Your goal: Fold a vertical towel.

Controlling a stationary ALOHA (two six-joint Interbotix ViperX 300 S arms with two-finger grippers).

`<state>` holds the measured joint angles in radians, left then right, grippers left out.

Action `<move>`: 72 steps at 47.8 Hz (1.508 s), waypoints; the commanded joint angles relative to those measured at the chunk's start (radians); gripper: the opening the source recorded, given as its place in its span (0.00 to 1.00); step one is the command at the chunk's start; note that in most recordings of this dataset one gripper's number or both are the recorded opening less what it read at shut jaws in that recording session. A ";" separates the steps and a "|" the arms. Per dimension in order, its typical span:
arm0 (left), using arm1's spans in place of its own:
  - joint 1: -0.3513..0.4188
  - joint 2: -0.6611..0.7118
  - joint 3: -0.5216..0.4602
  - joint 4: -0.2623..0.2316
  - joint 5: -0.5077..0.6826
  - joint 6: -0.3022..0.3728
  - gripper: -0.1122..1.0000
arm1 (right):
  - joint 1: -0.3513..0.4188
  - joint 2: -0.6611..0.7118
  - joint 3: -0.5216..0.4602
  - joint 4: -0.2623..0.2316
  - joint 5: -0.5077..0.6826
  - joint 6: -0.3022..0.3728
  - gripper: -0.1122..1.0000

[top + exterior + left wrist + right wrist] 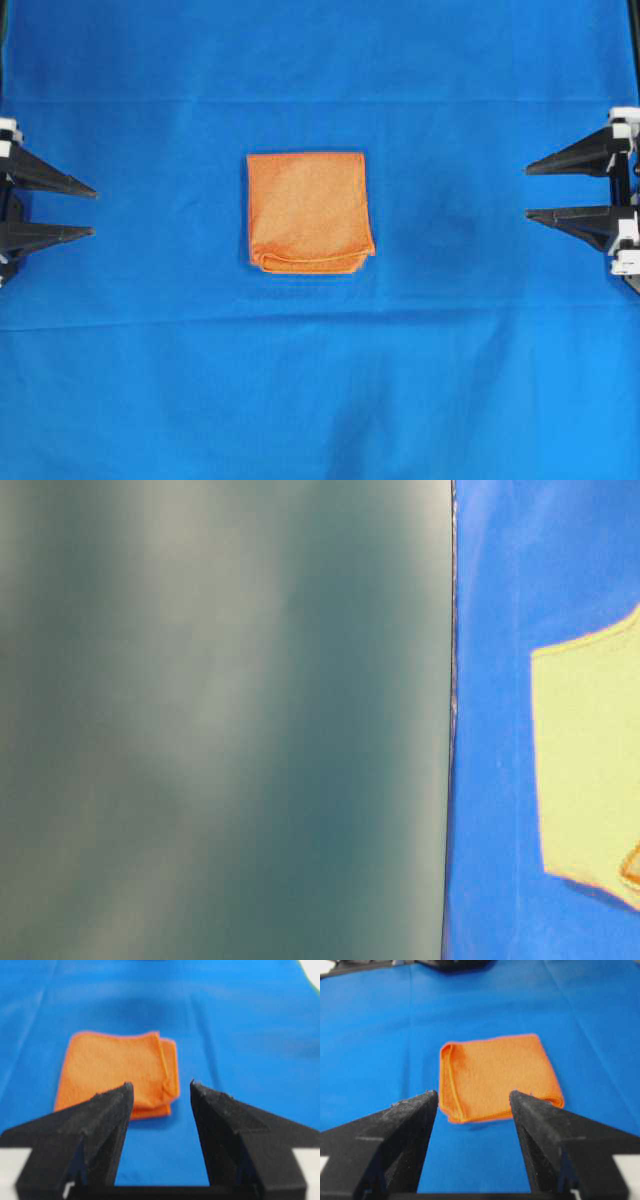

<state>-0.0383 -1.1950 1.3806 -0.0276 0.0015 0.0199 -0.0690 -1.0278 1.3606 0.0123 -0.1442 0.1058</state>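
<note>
We see a blue cloth (pixel 320 380) covering the desk, smooth with faint creases. At its middle lies the towel (pixel 311 212), folded into a fuzzy orange near-square with stitched hems. The left gripper (pixel 94 210) and right gripper (pixel 527 190) sit well apart from it at opposite edges, jaws spread, holding nothing.

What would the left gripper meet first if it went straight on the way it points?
Probably the folded orange towel: the open left gripper points level toward it, nothing between, though it may be above the blue cloth.
</note>
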 commanded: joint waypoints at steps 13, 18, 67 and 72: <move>0.005 -0.002 0.026 -0.002 -0.029 -0.026 0.52 | 0.002 0.006 0.006 0.009 -0.032 0.003 0.66; 0.005 0.000 0.028 -0.002 -0.029 -0.026 0.52 | 0.000 0.008 0.005 0.009 -0.031 0.003 0.66; 0.005 -0.002 0.026 -0.002 -0.026 -0.026 0.52 | 0.002 0.006 0.003 0.006 -0.023 0.003 0.66; 0.005 0.000 0.026 -0.002 -0.026 -0.026 0.52 | 0.000 0.005 0.003 0.006 -0.018 0.003 0.66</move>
<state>-0.0383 -1.2026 1.4174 -0.0276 -0.0184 -0.0046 -0.0690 -1.0278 1.3790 0.0199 -0.1611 0.1074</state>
